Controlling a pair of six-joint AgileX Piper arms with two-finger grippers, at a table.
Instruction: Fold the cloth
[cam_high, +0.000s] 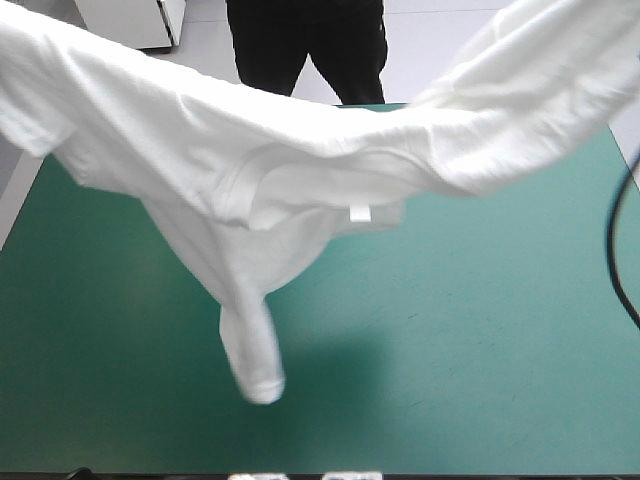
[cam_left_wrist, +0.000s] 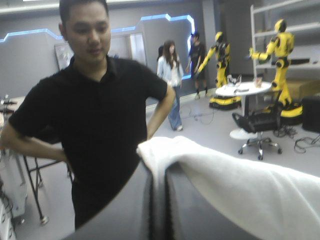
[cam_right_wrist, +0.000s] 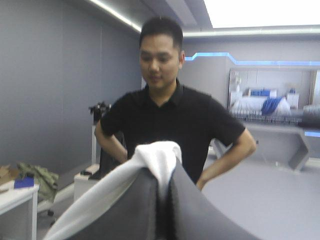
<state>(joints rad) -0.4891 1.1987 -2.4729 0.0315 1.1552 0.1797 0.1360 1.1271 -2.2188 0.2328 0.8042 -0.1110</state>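
Note:
The white T-shirt (cam_high: 300, 160) hangs in the air above the teal-green cover (cam_high: 480, 340), stretched from the high view's upper left to its upper right and sagging in the middle. One sleeve (cam_high: 255, 360) dangles low toward the table, and the neck label (cam_high: 360, 212) faces the camera. Neither gripper shows in the high view. In the left wrist view my left gripper (cam_left_wrist: 159, 172) is shut on a fold of the T-shirt (cam_left_wrist: 240, 185), which drapes away to one side. My right gripper (cam_right_wrist: 162, 187) is likewise shut on a bunched edge of the T-shirt (cam_right_wrist: 155, 155). Both wrist views look level into the room.
Only the teal-green cover lies beneath the hanging shirt, its far edge (cam_high: 400, 106) just behind the cloth and its near edge along the bottom of the high view.

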